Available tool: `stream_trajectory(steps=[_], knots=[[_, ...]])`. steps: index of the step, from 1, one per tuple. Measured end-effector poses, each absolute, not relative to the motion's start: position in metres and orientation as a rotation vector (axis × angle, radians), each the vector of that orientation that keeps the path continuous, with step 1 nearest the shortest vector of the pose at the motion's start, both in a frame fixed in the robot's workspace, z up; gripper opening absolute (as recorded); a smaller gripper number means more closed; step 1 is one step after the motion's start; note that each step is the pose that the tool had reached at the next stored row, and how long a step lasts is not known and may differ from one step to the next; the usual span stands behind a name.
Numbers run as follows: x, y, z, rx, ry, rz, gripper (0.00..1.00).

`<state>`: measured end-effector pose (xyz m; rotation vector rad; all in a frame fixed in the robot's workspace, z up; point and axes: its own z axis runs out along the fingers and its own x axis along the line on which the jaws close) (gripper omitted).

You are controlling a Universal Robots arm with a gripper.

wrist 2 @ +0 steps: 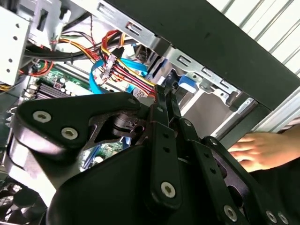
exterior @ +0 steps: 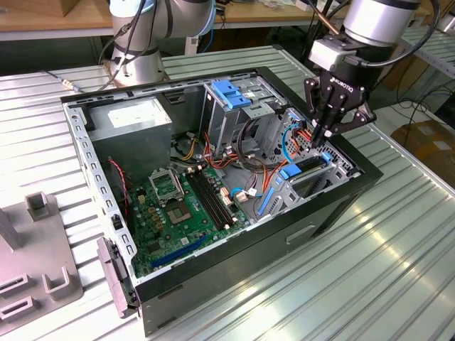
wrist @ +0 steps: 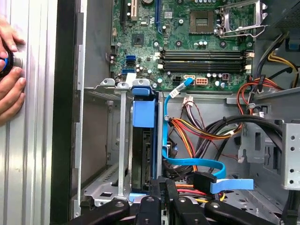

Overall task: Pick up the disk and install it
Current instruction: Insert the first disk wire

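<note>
— Where, then, is the disk (wrist: 142,145)?
— Upright in the case's (exterior: 334,206) metal bay (wrist: 121,154), blue tab uppermost.
— And the tool (wrist: 159,197)?
— Fingers (wrist: 151,206) drawn close together, just above the disk's near end.

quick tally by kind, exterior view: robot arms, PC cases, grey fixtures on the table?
Robot arms: 2, one carrying the gripper above the disk, one behind.
PC cases: 1.
Grey fixtures: 1.
Total: 4.
</note>
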<state>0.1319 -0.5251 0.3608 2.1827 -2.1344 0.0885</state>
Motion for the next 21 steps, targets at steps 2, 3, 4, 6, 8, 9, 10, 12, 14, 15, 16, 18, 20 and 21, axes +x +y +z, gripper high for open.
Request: stream_trajectory(steps=[2, 3, 4, 6, 8, 9, 10, 12, 14, 15, 16, 18, 20, 21], knots=[[0.131, -0.528, 0.36, 2.192, -2.143, 0.071, 0.16], [0.13, -0.53, 0.36, 2.199, -2.15, 0.056, 0.16], [0.13, -0.532, 0.359, 2.202, -2.153, 0.05, 0.16], [0.129, -0.533, 0.359, 2.205, -2.155, 0.054, 0.16], [0.128, -0.534, 0.357, 2.207, -2.157, 0.054, 0.16], [0.127, -0.534, 0.356, 2.207, -2.157, 0.054, 0.16], [0.127, -0.534, 0.356, 2.207, -2.157, 0.055, 0.16], [0.125, -0.535, 0.354, 2.208, -2.157, 0.053, 0.16], [0.124, -0.536, 0.353, 2.209, -2.159, 0.05, 0.16], [0.123, -0.538, 0.353, 2.21, -2.159, 0.049, 0.16], [0.123, -0.539, 0.352, 2.211, -2.16, 0.047, 0.16], [0.123, -0.541, 0.352, 2.212, -2.161, 0.045, 0.16], [0.122, -0.542, 0.351, 2.21, -2.163, 0.045, 0.16], [0.122, -0.542, 0.351, 2.21, -2.163, 0.045, 0.16]])
